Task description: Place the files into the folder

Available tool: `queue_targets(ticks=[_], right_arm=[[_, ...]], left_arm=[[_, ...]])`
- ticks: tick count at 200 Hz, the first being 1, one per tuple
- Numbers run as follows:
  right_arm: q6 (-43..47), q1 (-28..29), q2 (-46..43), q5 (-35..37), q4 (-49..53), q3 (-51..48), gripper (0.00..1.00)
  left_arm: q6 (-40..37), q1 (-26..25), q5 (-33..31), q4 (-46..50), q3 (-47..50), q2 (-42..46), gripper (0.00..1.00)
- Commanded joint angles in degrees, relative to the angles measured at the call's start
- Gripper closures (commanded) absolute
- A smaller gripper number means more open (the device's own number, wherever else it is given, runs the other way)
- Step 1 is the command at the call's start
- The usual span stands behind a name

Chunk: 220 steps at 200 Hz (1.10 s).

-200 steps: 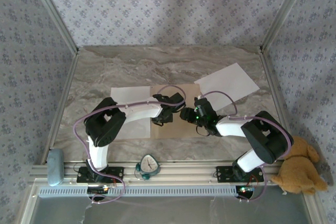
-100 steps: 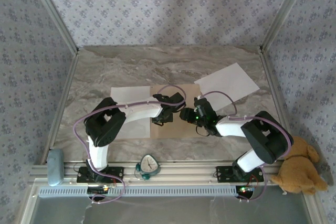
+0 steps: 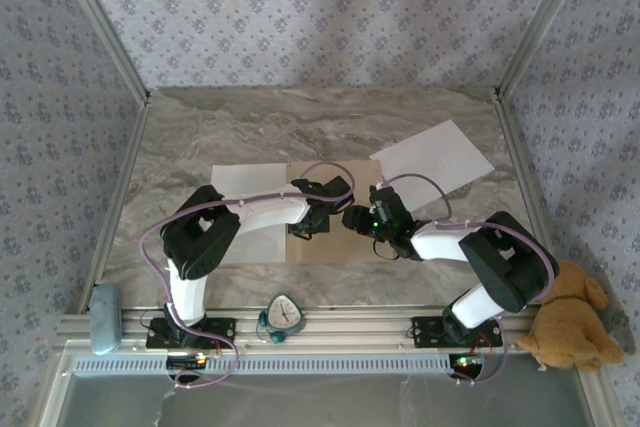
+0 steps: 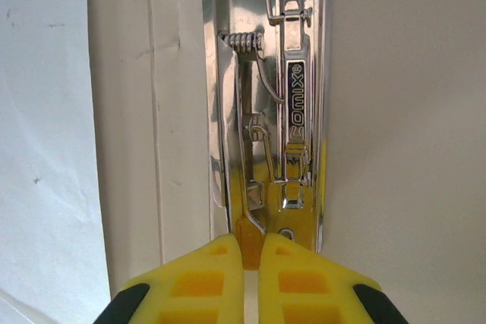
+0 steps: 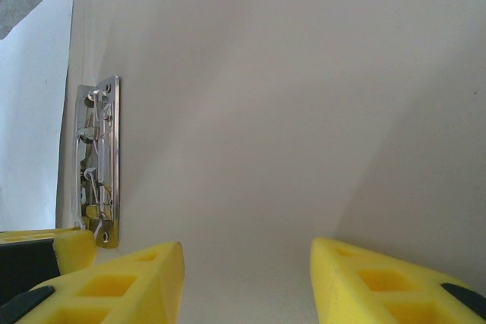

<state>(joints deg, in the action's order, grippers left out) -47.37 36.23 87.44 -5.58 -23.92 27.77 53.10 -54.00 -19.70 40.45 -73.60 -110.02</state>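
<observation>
My left pincer (image 4: 250, 252) is closed on the near end of the metal clip (image 4: 292, 111), its yellow fingers pinching the lever; the clip's black label reads "COMIX". My right pincer (image 5: 247, 263) hangs spread apart over the bare right panel of the folder (image 3: 335, 247), which lies open and flat at the table's middle. One white sheet (image 3: 245, 182) lies just left of the clip; the other sheet (image 3: 432, 155) lies apart, far right.
</observation>
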Motion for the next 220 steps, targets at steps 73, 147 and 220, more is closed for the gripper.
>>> queue_targets(ticks=[73,147,220], right_arm=[[-0.2,0.4,1.7,0.1,3.1,-0.3,0.51],[0.0,0.5,2.0,0.1,3.2,-0.1,0.51],[0.2,0.7,2.1,0.1,3.4,0.1,0.51]], left_arm=[[1.1,-0.4,7.0,-4.1,0.6,-5.1,1.0],[0.7,-0.8,10.2,-8.0,1.1,-6.1,1.0],[0.2,-0.6,10.4,-7.9,0.6,1.1,1.0]])
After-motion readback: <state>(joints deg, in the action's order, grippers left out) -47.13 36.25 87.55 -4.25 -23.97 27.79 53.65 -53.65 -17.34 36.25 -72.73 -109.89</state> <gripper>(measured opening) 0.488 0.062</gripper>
